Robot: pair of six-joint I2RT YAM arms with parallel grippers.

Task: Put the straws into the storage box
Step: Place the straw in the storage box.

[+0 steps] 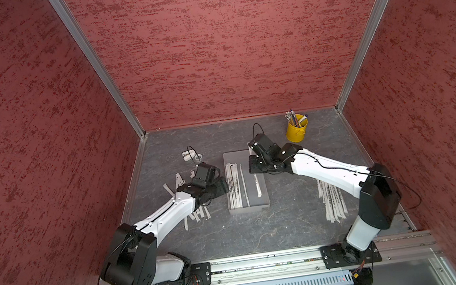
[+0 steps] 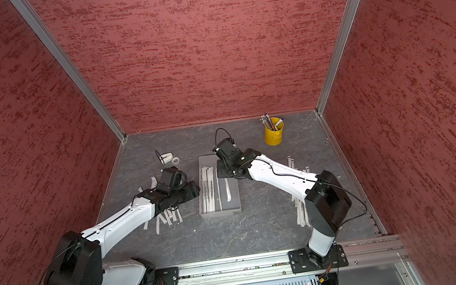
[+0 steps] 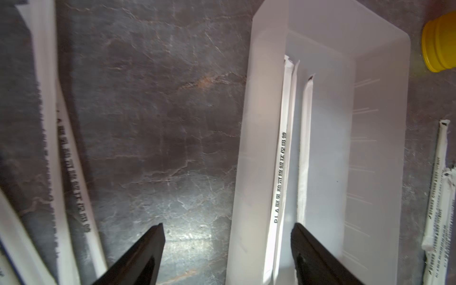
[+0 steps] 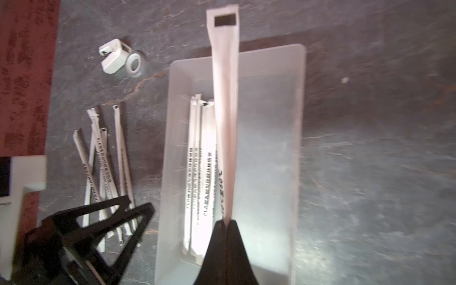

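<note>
While the right gripper (image 4: 225,223) clamps one straw (image 4: 225,98) over the storage box (image 4: 299,123), the left gripper (image 3: 228,228) stands wide astride the box's long wall; several straws (image 1: 232,185) lie inside, others loose on the surface (image 1: 293,225) either side.

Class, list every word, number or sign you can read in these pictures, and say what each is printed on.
"PLA": on a white paper-wrapped straw lying in the translucent plastic storage box; the characters after it are too blurred.
Print on the pinched straw in the right claw: unreadable.
Loose straws beside the box: print too blurred.
</note>
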